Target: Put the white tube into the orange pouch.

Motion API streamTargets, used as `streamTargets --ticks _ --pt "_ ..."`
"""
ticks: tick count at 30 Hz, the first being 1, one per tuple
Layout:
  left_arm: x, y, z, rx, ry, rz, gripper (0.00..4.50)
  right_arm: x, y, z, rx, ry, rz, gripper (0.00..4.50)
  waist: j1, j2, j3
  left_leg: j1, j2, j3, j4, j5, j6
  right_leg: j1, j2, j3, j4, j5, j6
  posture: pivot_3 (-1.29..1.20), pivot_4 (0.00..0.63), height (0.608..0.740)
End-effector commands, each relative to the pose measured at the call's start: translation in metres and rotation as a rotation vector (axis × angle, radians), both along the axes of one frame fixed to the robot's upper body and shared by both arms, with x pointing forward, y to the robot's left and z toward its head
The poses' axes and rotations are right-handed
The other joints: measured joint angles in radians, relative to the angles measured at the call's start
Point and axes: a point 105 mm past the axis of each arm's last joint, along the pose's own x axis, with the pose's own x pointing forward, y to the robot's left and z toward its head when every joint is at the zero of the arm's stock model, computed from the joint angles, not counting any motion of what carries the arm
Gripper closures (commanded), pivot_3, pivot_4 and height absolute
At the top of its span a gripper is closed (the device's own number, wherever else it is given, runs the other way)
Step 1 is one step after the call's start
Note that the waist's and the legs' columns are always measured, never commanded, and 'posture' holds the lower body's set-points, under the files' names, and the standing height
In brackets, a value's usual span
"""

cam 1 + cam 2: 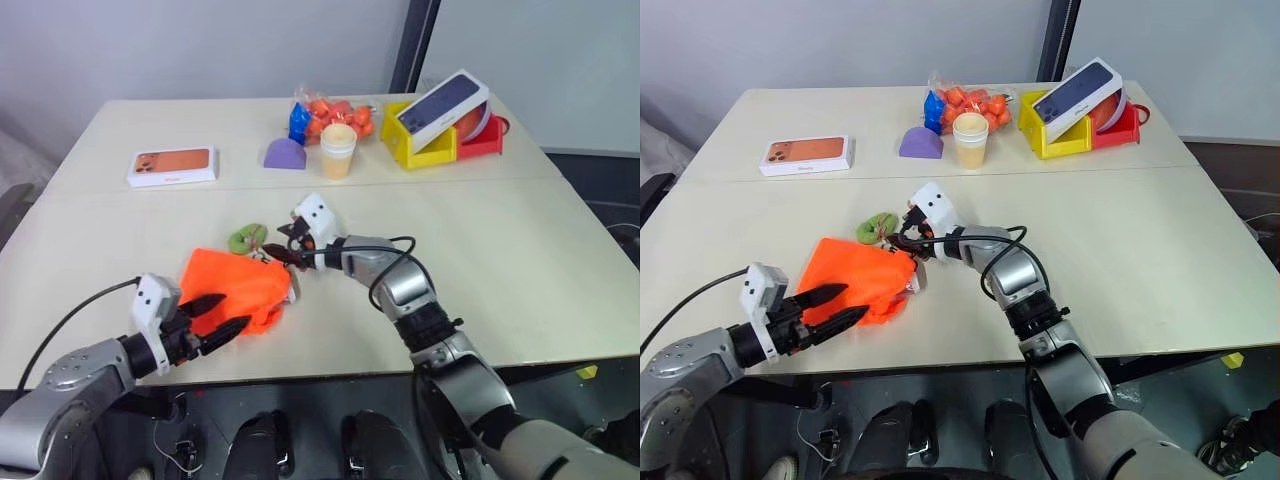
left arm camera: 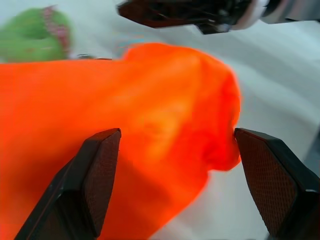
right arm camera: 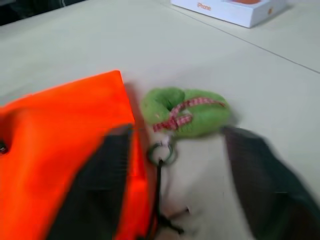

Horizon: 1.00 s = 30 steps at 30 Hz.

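The orange pouch (image 1: 236,287) lies near the worktop's front edge, between both hands. The left hand (image 1: 216,322) is released at its near end; the right hand (image 1: 291,249), also released, is at its far end. The white tube cannot be made out.

Near table (image 1: 520,260) bare right of orange pouch (image 1: 232,285); green tag (image 1: 246,238) just behind.

We are reading just one word on the table: "iPhone", running along the side of the white box (image 3: 235,7) with the orange phone picture.
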Motion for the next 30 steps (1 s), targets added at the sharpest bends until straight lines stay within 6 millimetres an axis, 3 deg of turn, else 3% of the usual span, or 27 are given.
streamTargets --ticks 1,8,9,12,17,27,30 --pt "0.002 0.012 0.006 0.036 -0.045 0.034 0.64 0.001 0.013 0.006 0.007 -0.025 0.013 0.57 -0.001 0.0 0.0 0.0 0.0 0.0 0.0 0.0 0.0 0.0 0.0 0.0 0.0 0.0 0.0 0.0 0.15 0.74" --pt "-0.001 0.015 0.006 0.034 -0.055 0.055 0.64 0.008 0.011 -0.024 -0.054 0.077 -0.063 0.57 -0.008 0.0 0.0 0.0 0.0 0.0 -0.001 0.001 -0.002 -0.001 0.0 0.0 0.0 -0.001 -0.001 0.0 0.15 0.74" --pt "-0.001 0.016 0.006 0.034 -0.056 0.058 0.64 0.008 0.01 -0.027 -0.07 0.076 -0.063 0.8 -0.011 0.0 0.0 0.0 0.0 0.0 -0.001 0.001 -0.002 -0.001 0.0 0.0 0.0 -0.001 -0.001 0.0 0.15 0.74" --pt "-0.002 0.017 0.006 0.036 -0.057 0.064 0.64 0.006 0.005 -0.037 -0.128 0.065 -0.055 1.81 -0.021 0.0 0.0 0.0 0.0 0.0 -0.002 0.001 -0.003 -0.001 0.0 0.0 0.0 -0.001 -0.001 0.0 0.15 0.74" --pt "0.0 0.018 0.006 0.038 -0.062 0.068 0.64 0.004 -0.001 -0.04 -0.144 0.066 -0.053 4.42 -0.022 0.0 0.0 0.0 0.0 0.0 -0.003 0.002 -0.004 -0.001 0.0 0.0 0.0 0.0 0.0 0.0 0.15 0.74" --pt "0.012 0.012 0.016 0.003 -0.104 0.064 0.64 0.003 -0.036 -0.024 -0.066 -0.01 -0.168 4.42 -0.021 0.0 0.0 0.0 0.0 0.0 -0.003 0.002 -0.004 -0.001 -0.001 0.0 0.0 -0.001 -0.002 0.0 0.15 0.74" --pt "0.015 0.015 0.017 -0.004 -0.113 0.081 0.64 -0.001 -0.038 -0.016 -0.033 -0.023 -0.163 4.42 -0.022 0.0 0.0 0.0 0.0 0.0 -0.003 0.002 -0.004 -0.001 0.0 0.0 0.0 -0.001 -0.001 0.0 0.15 0.74"
